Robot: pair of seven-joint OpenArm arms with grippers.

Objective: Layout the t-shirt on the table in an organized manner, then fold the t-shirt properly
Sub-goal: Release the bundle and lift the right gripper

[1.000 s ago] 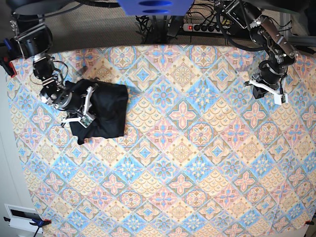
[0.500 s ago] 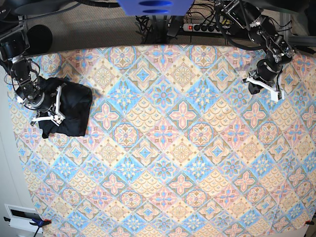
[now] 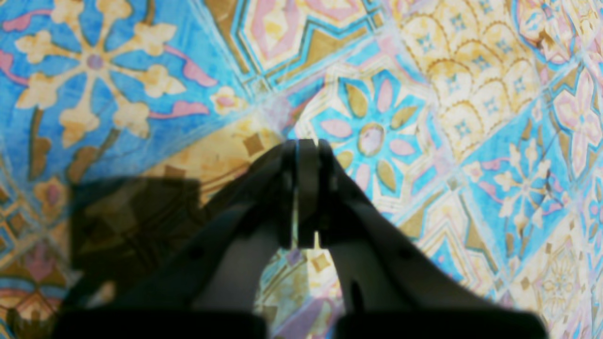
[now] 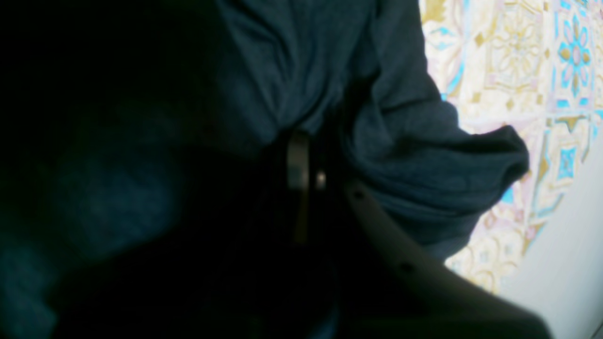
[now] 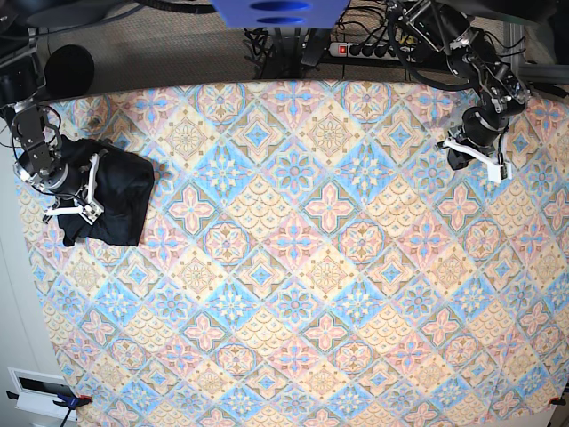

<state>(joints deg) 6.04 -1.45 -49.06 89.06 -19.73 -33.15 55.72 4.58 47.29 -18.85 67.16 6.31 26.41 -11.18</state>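
The black t-shirt (image 5: 123, 200) lies as a compact folded bundle at the far left of the patterned table (image 5: 329, 267). My right gripper (image 5: 78, 197) rests on the bundle's left part, shut on the fabric. In the right wrist view, dark cloth (image 4: 400, 155) bunches around its closed fingertips (image 4: 297, 160). My left gripper (image 5: 477, 158) hovers over the table's back right, far from the t-shirt. In the left wrist view it (image 3: 301, 143) is shut with nothing in it, and only patterned cloth (image 3: 424, 70) shows beneath.
The table's left edge (image 5: 20, 222) runs close beside the t-shirt. A power strip (image 5: 364, 49) and cables lie behind the back edge. A white box (image 5: 40, 391) sits off the front left corner.
My right gripper has dragged the t-shirt bundle leftward, close to the table's left edge. My left gripper has shifted slightly toward the back.
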